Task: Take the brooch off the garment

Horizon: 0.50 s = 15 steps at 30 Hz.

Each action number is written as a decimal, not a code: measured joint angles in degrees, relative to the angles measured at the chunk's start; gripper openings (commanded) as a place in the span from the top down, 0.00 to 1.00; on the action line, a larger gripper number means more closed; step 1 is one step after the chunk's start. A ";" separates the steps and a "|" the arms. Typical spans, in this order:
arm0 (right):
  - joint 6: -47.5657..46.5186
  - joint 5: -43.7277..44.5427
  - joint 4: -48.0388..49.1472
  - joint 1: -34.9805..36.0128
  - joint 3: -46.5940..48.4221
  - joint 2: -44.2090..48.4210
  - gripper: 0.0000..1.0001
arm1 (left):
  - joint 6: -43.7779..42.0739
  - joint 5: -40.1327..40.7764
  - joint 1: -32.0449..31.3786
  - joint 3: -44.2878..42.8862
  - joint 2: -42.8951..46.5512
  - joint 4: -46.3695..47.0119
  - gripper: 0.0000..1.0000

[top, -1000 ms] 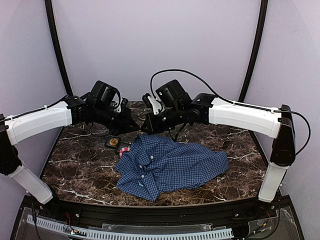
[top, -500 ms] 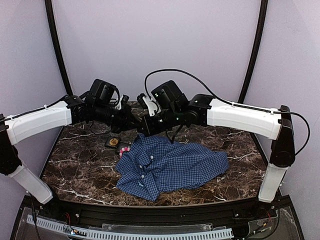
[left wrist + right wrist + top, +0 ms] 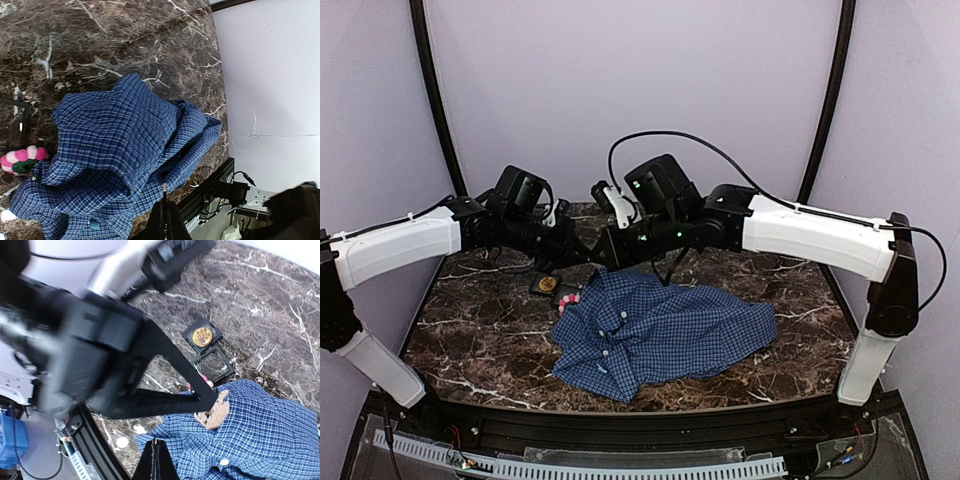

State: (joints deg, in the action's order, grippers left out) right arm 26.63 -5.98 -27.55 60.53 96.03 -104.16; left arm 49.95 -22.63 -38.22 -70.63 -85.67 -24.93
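Post-grab stage I reckon: left gripper (image 3: 164,205) holds the tan brooch above the shirt, and right gripper (image 3: 154,450) looks pinched shut and empty.

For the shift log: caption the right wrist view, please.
Left gripper tips at a tan brooch over the blue checked shirt; gold disc beyond.

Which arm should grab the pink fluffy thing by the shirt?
Left, probably. The pink fluffy thing lies at the shirt edge nearest the left tool; the right arm must cross over.
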 measured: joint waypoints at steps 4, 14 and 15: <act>1.09 -0.20 0.07 -0.57 -0.26 4.13 1.00 | -0.44 0.96 0.44 0.09 0.20 -1.95 0.99; 1.81 -0.76 -1.38 -2.10 -0.48 3.82 1.00 | -0.31 0.57 0.00 0.09 1.27 -2.58 0.99; 1.79 -0.90 -1.75 -2.10 -0.48 3.41 1.00 | -0.24 0.55 -0.20 0.09 1.36 -2.58 0.99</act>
State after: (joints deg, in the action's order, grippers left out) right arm 28.42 -6.87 -29.30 58.43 95.55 -100.75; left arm 49.71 -22.09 -38.41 -70.54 -84.31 -27.51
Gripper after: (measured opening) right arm 0.004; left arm 0.011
